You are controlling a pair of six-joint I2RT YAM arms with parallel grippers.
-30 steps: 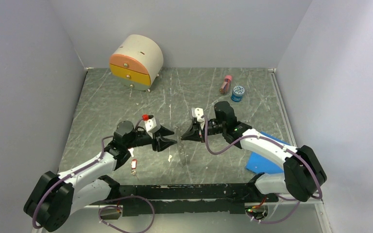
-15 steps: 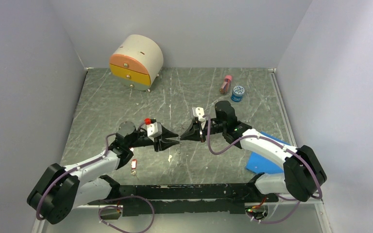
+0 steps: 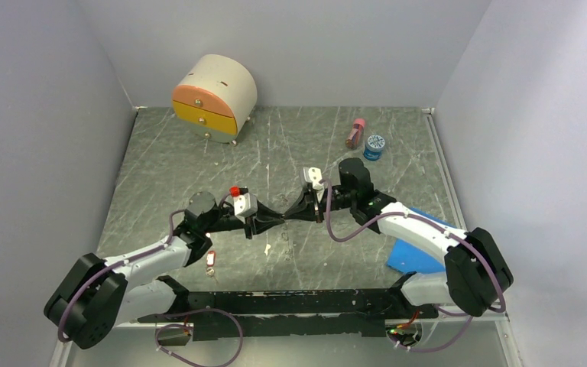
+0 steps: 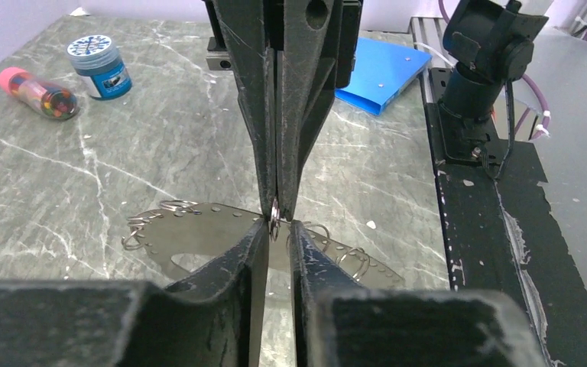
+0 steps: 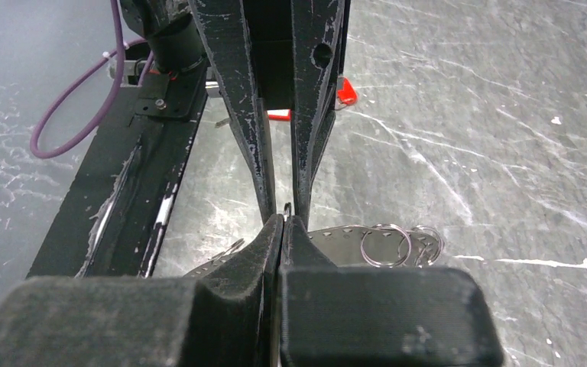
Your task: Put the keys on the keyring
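My two grippers meet tip to tip above the middle of the table. The right gripper (image 3: 288,217) (image 5: 282,223) is shut on a small metal ring (image 5: 287,206) (image 4: 274,222) that stands edge-on. My left gripper (image 3: 278,220) (image 4: 277,229) has one finger on each side of that ring, with a narrow gap still between them. Under the tips lies the keyring (image 4: 199,229) (image 5: 336,241), a flat, hand-wide metal piece with holes along its rim and several small split rings on it. I cannot tell whether it hangs from the held ring. One of the keys (image 3: 211,261), with a red tag, lies beside the left arm.
A round-topped drawer box (image 3: 214,98) stands at the back left. A pink bottle (image 3: 355,133) and a blue-lidded jar (image 3: 374,146) sit at the back right. A blue folder (image 3: 416,248) lies under the right arm. A black rail (image 3: 298,302) runs along the near edge.
The left gripper has moved right until its tips reach the right gripper's tips, and its jaws have narrowed around the small ring. The right arm has stayed still.
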